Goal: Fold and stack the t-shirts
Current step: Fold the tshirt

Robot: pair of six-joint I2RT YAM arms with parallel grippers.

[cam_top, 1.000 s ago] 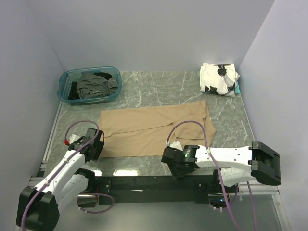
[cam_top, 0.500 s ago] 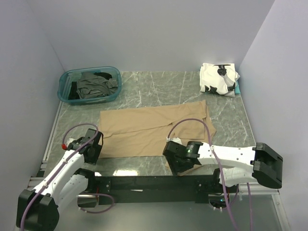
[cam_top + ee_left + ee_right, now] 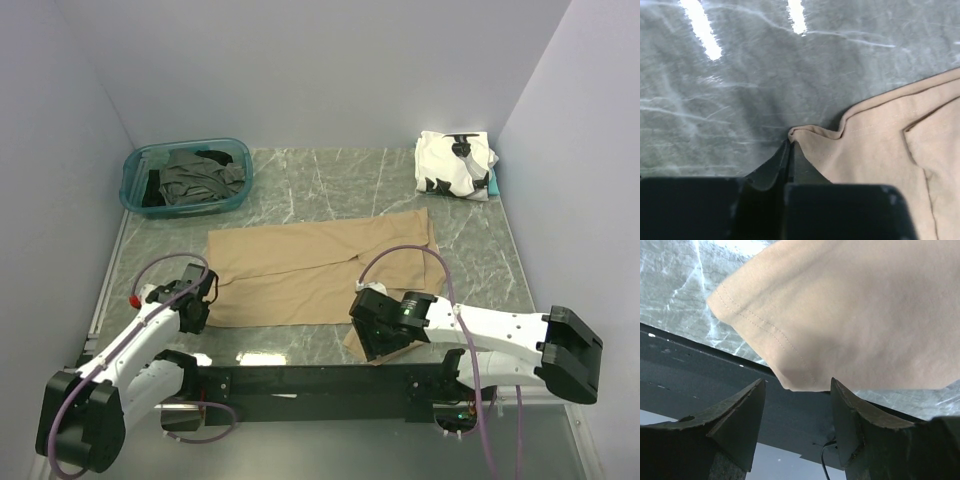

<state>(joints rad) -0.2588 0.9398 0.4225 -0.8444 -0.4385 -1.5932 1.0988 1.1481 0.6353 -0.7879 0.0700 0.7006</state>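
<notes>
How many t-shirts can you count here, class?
At least 5: the tan shirt spread mid-table, the white patched shirt folded far right with a teal one under it, the grey and black ones in the teal bin, which may hide more.

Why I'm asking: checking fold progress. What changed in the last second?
The right gripper barely moved at the near edge of the tan t-shirt; a cloth corner now shows beneath it. The left gripper barely moved at the near-left corner. The teal bin and white patched t-shirt stayed put.
</notes>
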